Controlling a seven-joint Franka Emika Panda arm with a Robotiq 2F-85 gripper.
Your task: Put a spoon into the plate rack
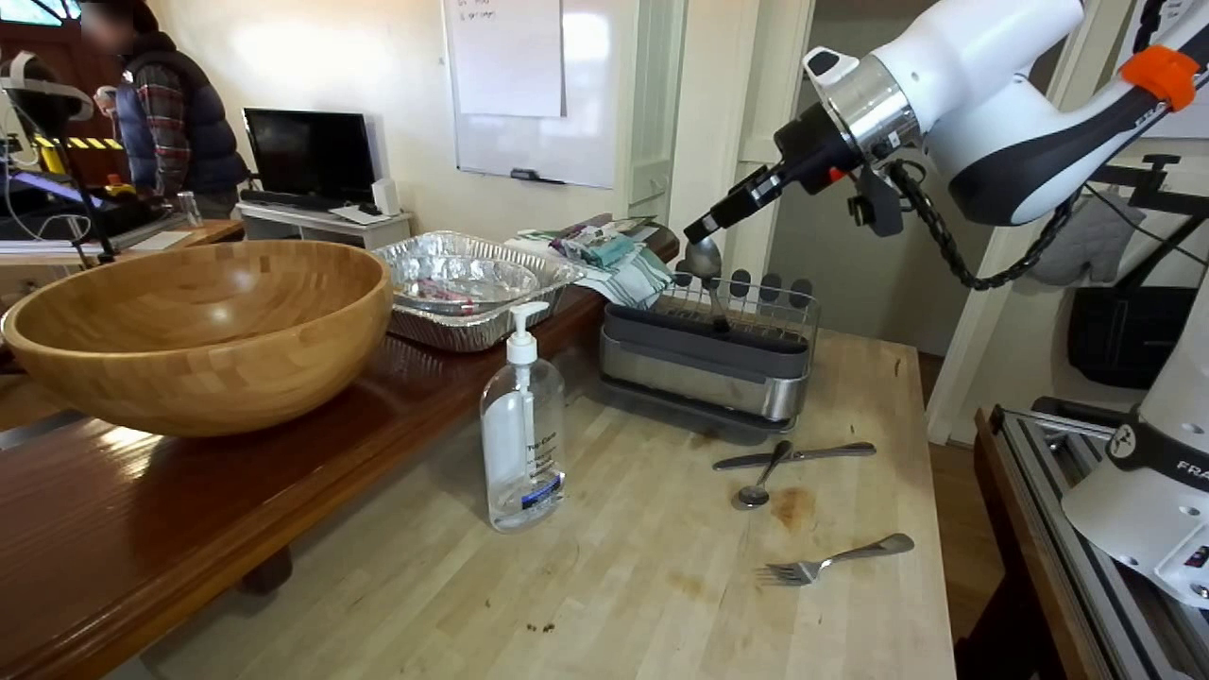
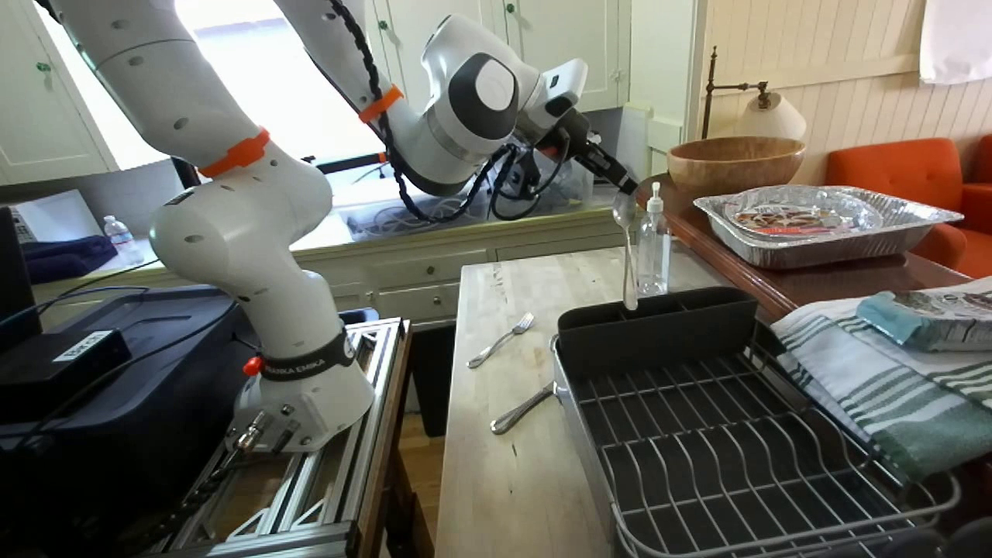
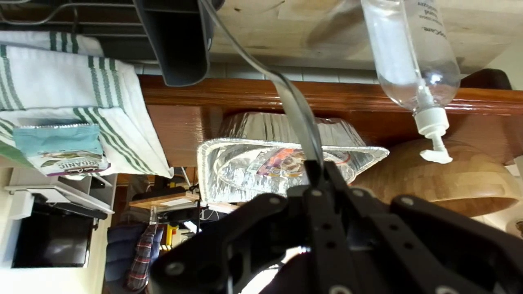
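My gripper (image 1: 697,232) is shut on the bowl end of a silver spoon (image 1: 703,259). It holds the spoon above the grey plate rack (image 1: 685,366), handle hanging down. In an exterior view the spoon (image 2: 628,260) hangs from the fingertips (image 2: 629,186), its handle end at the rim of the dark cutlery holder (image 2: 659,335) on the rack's end. I cannot tell whether the end is inside the holder. In the wrist view the fingers (image 3: 320,171) pinch the spoon (image 3: 296,110); its handle crosses the holder's edge (image 3: 179,45) and leaves the frame.
A soap bottle (image 1: 522,453) stands near the rack. A knife (image 1: 831,452), another spoon (image 1: 753,495) and a fork (image 1: 808,571) lie on the table. A wooden bowl (image 1: 198,378), foil trays (image 1: 453,326) and a striped towel (image 2: 876,395) are on the raised ledge.
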